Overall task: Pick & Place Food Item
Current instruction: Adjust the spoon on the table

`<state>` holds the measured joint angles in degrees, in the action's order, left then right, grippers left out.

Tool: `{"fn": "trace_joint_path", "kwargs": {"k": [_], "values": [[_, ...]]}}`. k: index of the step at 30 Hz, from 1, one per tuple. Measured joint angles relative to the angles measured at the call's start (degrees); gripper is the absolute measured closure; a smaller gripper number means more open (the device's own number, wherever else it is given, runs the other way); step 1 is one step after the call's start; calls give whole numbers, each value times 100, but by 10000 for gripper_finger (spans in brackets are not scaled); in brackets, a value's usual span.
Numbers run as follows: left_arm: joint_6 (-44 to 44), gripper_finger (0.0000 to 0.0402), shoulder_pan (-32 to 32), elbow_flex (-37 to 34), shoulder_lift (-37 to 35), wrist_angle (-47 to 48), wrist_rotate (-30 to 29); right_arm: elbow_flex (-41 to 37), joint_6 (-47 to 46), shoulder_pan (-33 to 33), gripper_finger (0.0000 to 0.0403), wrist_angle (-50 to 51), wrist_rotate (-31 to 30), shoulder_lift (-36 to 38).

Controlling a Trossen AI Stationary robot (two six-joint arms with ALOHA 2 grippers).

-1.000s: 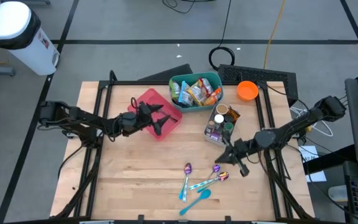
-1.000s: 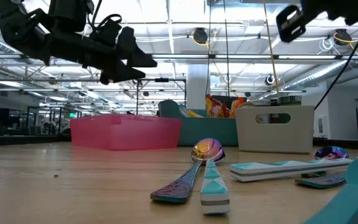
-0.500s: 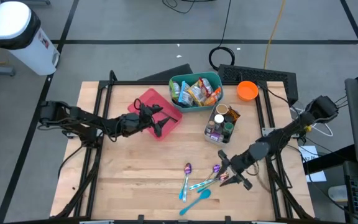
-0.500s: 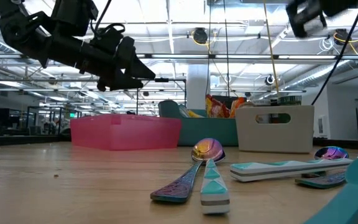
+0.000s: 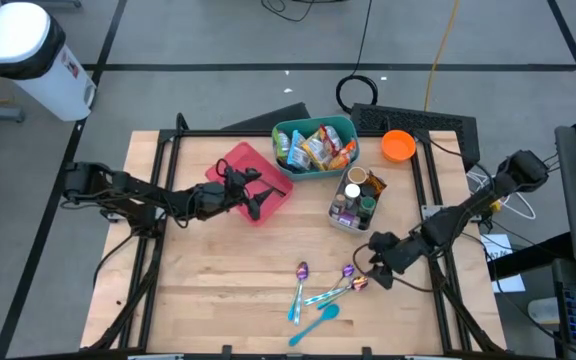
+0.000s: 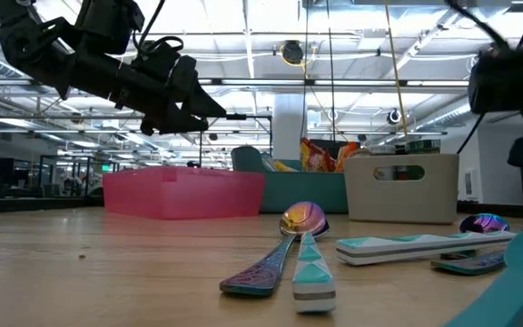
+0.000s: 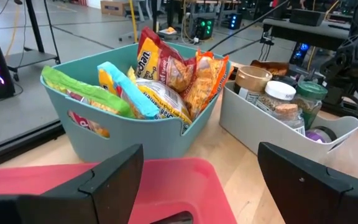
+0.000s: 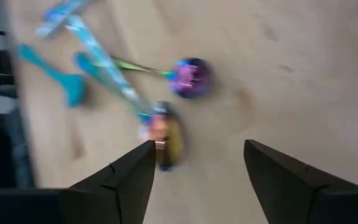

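Observation:
A teal basket (image 5: pixel 313 147) at the table's far side holds several food packets (image 7: pixel 166 74). A pink bin (image 5: pixel 253 185) stands on the table to its left. My left gripper (image 5: pixel 258 197) hovers over the pink bin, open and empty, pointing toward the teal basket (image 7: pixel 135 130); it also shows in the low view (image 6: pixel 198 100) and its own wrist view (image 7: pixel 201 162). My right gripper (image 5: pixel 376 272) is open and empty above the table, just right of several spoons (image 5: pixel 323 290); its wrist view (image 8: pixel 197 155) looks down on them.
A grey caddy (image 5: pixel 358 200) of jars stands right of the pink bin, near the basket. An orange bowl (image 5: pixel 398 146) sits at the far right. Iridescent and teal spoons (image 8: pixel 163 134) lie near the front middle. Bare wood lies at the near left.
My right gripper has gone from beside the grey caddy toward the table's near edge and down over the spoons, then come back a little toward the far edge. It has opened. My left gripper stays over the pink bin.

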<state>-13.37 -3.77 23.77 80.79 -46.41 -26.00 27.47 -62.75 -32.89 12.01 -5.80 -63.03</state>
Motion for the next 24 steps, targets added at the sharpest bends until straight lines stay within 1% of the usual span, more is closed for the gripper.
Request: {"fn": "trace_joint_path", "kwargs": {"k": [5, 13, 18, 24], "values": [[0, 78, 0, 0, 0, -2, -7, -126, 21, -156, 184, -705, 116, 3], [4, 78, 0, 0, -2, -4, -7, -204, -440, -266, 212, -769, 146, -104], [9, 78, 0, 0, 0, -7, -7, -204, -556, -262, 215, -891, 247, -391], [7, 78, 0, 0, 1, -4, -7, -204, -324, -255, 216, -1565, 473, -780]]}}
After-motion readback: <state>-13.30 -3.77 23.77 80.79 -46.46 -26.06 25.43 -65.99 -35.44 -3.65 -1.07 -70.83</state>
